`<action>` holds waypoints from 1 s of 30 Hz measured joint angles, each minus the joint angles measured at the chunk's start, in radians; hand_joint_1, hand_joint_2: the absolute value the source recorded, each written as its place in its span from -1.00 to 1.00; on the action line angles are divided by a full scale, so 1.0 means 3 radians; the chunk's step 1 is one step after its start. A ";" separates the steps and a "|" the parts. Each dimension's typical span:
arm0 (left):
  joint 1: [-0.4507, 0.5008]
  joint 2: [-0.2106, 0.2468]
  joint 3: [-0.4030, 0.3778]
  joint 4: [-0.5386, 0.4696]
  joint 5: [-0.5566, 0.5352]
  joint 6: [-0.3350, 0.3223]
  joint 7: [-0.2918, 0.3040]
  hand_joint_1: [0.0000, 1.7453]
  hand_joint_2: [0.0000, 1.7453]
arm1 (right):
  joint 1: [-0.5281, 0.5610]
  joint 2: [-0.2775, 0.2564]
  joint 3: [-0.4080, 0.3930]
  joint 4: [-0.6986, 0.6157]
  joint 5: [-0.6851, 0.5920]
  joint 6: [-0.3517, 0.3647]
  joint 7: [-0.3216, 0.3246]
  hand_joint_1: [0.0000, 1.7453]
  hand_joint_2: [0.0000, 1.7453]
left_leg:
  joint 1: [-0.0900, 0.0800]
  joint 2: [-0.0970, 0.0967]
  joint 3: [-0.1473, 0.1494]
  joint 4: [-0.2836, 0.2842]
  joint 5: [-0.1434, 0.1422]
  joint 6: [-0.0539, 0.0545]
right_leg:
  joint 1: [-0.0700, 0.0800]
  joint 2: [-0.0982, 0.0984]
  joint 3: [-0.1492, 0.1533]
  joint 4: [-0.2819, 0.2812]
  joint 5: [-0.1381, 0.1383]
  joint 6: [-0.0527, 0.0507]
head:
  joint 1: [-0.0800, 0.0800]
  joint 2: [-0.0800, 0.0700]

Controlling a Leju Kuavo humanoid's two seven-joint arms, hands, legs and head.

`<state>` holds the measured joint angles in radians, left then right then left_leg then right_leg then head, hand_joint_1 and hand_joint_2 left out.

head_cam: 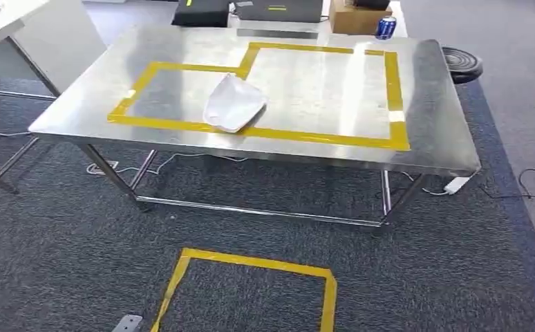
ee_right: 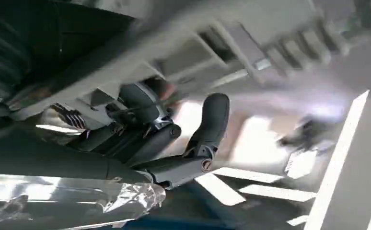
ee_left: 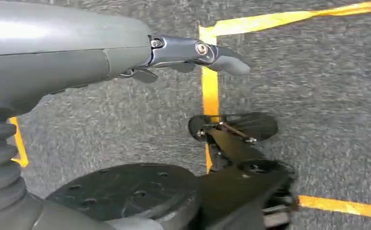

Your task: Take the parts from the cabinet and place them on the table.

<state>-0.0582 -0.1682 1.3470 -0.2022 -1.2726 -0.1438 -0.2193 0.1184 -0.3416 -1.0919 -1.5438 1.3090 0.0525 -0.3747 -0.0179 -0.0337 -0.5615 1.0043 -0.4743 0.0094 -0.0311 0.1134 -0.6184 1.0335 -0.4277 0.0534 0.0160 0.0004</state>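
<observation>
A white bagged part (head_cam: 233, 104) lies on the steel table (head_cam: 430, 138), across the near line of the yellow tape outline (head_cam: 393, 83). In the right wrist view my right hand (ee_right: 150, 139) has its dark fingers curled against a pale grey ribbed part (ee_right: 212, 48), which is blurred. Crinkled clear wrap (ee_right: 78, 201) lies along the hand's other side, and the thumb (ee_right: 213, 120) sticks out. In the left wrist view my left hand (ee_left: 140, 57) hangs over the carpet with its thumb (ee_left: 224, 61) stretched out, holding nothing.
A yellow tape square (head_cam: 251, 290) marks the dark carpet in front of the table. Behind the table stand a blue can (head_cam: 386, 28), a cardboard box (head_cam: 358, 17) and dark cases. A white desk (head_cam: 16, 34) is at the far left, and cables trail under the table.
</observation>
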 joint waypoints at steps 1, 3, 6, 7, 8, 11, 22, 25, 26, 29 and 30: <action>-0.0005 0.0000 0.0001 0.0000 0.0016 0.0003 0.0005 -1.00 1.00 | -0.0012 -0.0183 -0.0068 -0.0025 -0.0175 0.0006 0.0231 1.00 1.00 | -0.0026 0.0008 -0.0008 0.0000 0.0004 0.0023 | -0.0030 0.0011 -0.0011 -0.0007 0.0006 0.0033 | -0.0024 0.0000; -0.0001 -0.0004 0.0003 0.0000 0.0024 0.0004 0.0015 -1.00 1.00 | -0.0075 -0.0595 -0.0190 -0.0056 -0.0383 0.0283 0.0449 1.00 1.00 | -0.0016 0.0057 -0.0001 -0.0037 0.0049 0.0074 | -0.0052 -0.0045 -0.0054 0.0028 -0.0005 0.0064 | -0.0029 0.0000; 0.0010 0.0018 0.0009 -0.0001 0.0027 0.0010 0.0023 -1.00 1.00 | -0.0164 -0.0901 -0.0259 -0.0108 -0.0467 0.0354 0.0543 1.00 1.00 | -0.0003 0.0098 0.0003 -0.0037 0.0055 0.0102 | -0.0012 -0.0337 -0.0274 0.0593 -0.0353 0.0108 | -0.0008 0.0000; 0.0014 0.0013 0.0010 -0.0001 0.0025 0.0006 0.0024 -1.00 1.00 | -0.0160 -0.0946 -0.0259 -0.0122 -0.0484 0.0346 0.0566 1.00 1.00 | -0.0001 0.0112 0.0002 -0.0036 0.0054 0.0103 | -0.0012 -0.0351 -0.0384 0.0855 -0.0467 0.0120 | -0.0006 0.0000; 0.0015 0.0008 0.0010 -0.0001 0.0024 0.0005 0.0029 -1.00 1.00 | -0.0150 -0.0967 -0.0251 -0.0123 -0.0494 0.0335 0.0579 1.00 1.00 | -0.0001 0.0123 0.0002 -0.0036 0.0054 0.0104 | -0.0012 -0.0355 -0.0444 0.1007 -0.0512 0.0127 | -0.0004 0.0000; 0.0017 -0.0006 0.0010 0.0000 0.0024 0.0005 0.0030 -1.00 1.00 | -0.0145 -0.1058 -0.0254 -0.0144 -0.0507 0.0316 0.0607 1.00 1.00 | 0.0002 0.0151 0.0018 -0.0032 0.0048 0.0095 | -0.0011 -0.0359 -0.0157 0.0521 -0.0225 0.0129 | -0.0005 0.0000; 0.0012 0.0000 0.0010 0.0000 0.0024 0.0005 0.0030 -1.00 1.00 | -0.0099 -0.1127 -0.0243 -0.0155 -0.0512 0.0312 0.0612 1.00 1.00 | -0.0029 0.0163 0.0023 -0.0058 0.0080 0.0138 | 0.0011 -0.0359 0.0126 -0.0039 -0.0062 0.0038 | -0.0011 0.0000; 0.0012 0.0000 0.0011 0.0000 0.0024 0.0005 0.0030 -1.00 1.00 | -0.0097 -0.1129 -0.0243 -0.0155 -0.0512 0.0313 0.0611 1.00 1.00 | -0.0018 0.0163 0.0019 -0.0081 0.0092 0.0016 | 0.0016 -0.0360 0.0110 -0.0035 -0.0057 0.0025 | -0.0011 0.0000; 0.0012 0.0000 0.0011 0.0000 0.0024 0.0005 0.0030 -1.00 1.00 | -0.0097 -0.1129 -0.0243 -0.0155 -0.0513 0.0313 0.0611 1.00 1.00 | -0.0017 0.0164 0.0016 -0.0081 0.0094 0.0007 | 0.0018 -0.0360 0.0106 -0.0035 -0.0055 0.0020 | -0.0011 0.0000; 0.0012 -0.0001 0.0011 0.0000 0.0024 0.0005 0.0030 -1.00 1.00 | -0.0098 -0.1131 -0.0243 -0.0155 -0.0513 0.0313 0.0611 1.00 1.00 | -0.0017 0.0164 0.0011 -0.0081 0.0098 -0.0003 | 0.0019 -0.0361 0.0104 -0.0034 -0.0051 0.0013 | -0.0010 0.0000; 0.0012 -0.0001 0.0011 0.0000 0.0024 0.0005 0.0030 -1.00 1.00 | -0.0098 -0.1134 -0.0243 -0.0156 -0.0513 0.0313 0.0611 1.00 1.00 | -0.0018 0.0164 0.0010 -0.0081 0.0099 -0.0004 | 0.0019 -0.0362 0.0104 -0.0034 -0.0050 0.0012 | -0.0009 0.0000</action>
<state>-0.0546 -0.1686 1.3504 -0.2022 -1.2654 -0.1423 -0.2102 0.0891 -0.6817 -1.1646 -1.5908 1.1551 0.1465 -0.1915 -0.0232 0.0154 -0.5586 0.9799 -0.4446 0.0081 -0.0255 0.0047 -0.5872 1.0232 -0.4428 0.0569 0.0134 0.0004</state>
